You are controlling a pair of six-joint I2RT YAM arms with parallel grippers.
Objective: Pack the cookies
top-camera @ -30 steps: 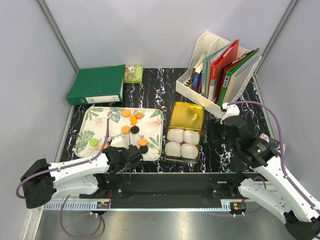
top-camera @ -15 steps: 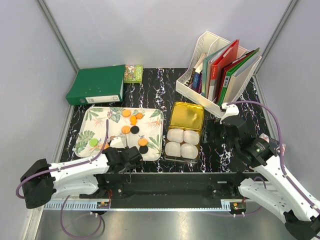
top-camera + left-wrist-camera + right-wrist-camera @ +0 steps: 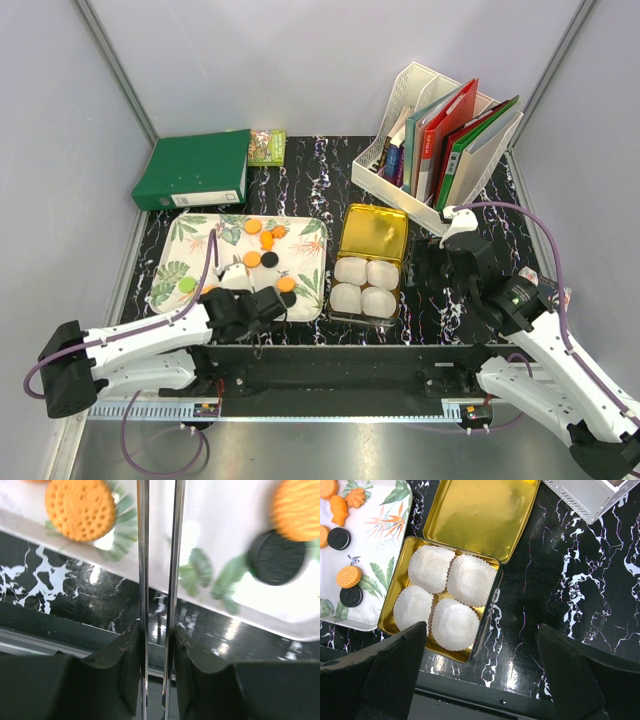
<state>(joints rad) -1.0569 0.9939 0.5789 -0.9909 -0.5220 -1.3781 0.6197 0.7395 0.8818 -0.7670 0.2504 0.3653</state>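
Item: left gripper (image 3: pixel 272 300), lying over the near edge of the floral tray (image 3: pixel 190 235). In the wrist view its two thin metal fingers (image 3: pixel 143 555) are running side by side with only a slim slit between them, drawn nearly together and pinching nothing. Item: the cookies (image 3: pixel 251 259), sitting loose on the tray, most orange, a few black, none yet in the tin. The fingers are passing between an orange cookie (image 3: pixel 80 507) and a black cookie (image 3: pixel 276 564), touching neither, their tips running out of view. Item: gold tin (image 3: pixel 480 515), lid lying open, standing just beside the tray and holding four white paper cups (image 3: pixel 451 625), all showing empty. Item: right gripper (image 3: pixel 481 627), hovering beside the tin with its jaws spread wide, holding nothing. Hazards, as judged: the slit is looking narrower than a cookie, so a descent without spreading first is likely pressing blade onto biscuit, cracking it or skidding it over the glossy tray toward the rim. Thin blades are also risking a slipping, tilting grip on a flat disc. A careless drop is risking shoving or tipping a light paper cup, and both arms converging on the tin are risking a knock.
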